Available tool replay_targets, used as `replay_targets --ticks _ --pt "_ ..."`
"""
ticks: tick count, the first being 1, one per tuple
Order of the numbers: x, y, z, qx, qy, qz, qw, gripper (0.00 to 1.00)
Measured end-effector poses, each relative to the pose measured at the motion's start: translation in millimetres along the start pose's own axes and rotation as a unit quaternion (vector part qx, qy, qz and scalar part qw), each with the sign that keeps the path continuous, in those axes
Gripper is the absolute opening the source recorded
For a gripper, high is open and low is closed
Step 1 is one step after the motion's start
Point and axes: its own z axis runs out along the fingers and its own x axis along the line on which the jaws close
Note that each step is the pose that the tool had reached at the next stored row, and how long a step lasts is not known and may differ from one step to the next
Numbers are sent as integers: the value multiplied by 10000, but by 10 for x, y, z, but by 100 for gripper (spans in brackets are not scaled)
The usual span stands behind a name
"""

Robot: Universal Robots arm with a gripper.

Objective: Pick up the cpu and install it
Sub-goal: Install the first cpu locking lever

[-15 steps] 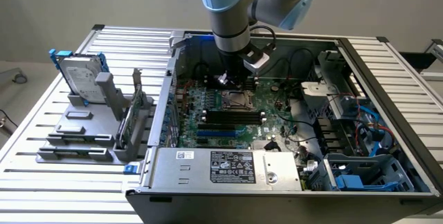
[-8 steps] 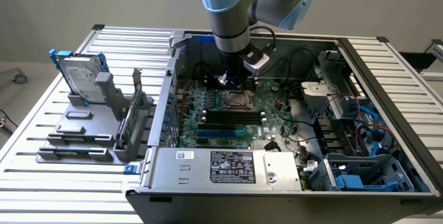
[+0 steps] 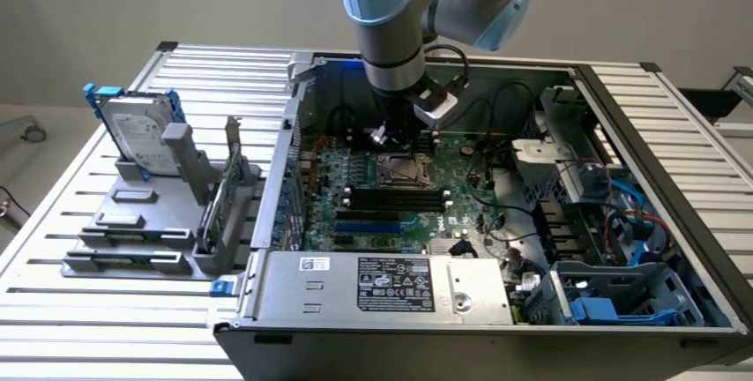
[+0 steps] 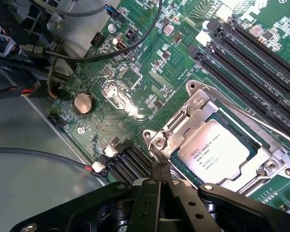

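One chip: the cpu [image 4: 213, 153] lies flat inside the metal-framed socket [image 4: 198, 104] of the green motherboard [image 4: 135, 72], its silvery top showing, the socket's frame open around it
Jaws: the gripper [image 4: 160, 175] has its jaws pressed together with nothing between them, their tips hanging just beside the socket's corner
Arm: in the exterior view the gripper [image 3: 394, 137] hangs at a slight tilt into the open computer case [image 3: 588, 81], right above the socket [image 3: 404, 168]
Doing it well: judging by this, the chip must sit square and level in its seat; any push should be straight down and gentle, well away from the cables [image 4: 87, 58]
Surface: the case rests on a slatted metal desk [image 3: 70, 310]
Room: a hard drive [image 3: 136, 134] in a blue bracket stands on a grey rack at the exterior view's left; plain pale wall behind
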Motion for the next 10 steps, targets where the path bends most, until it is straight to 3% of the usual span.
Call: replay_targets --ticks 3,7,10 --pt "-2 1 6 28 25 9 10000 11" --pt "6 -1 -5 42 40 14 10000 11" --pt "13 -1 -52 46 31 25 10000 11"
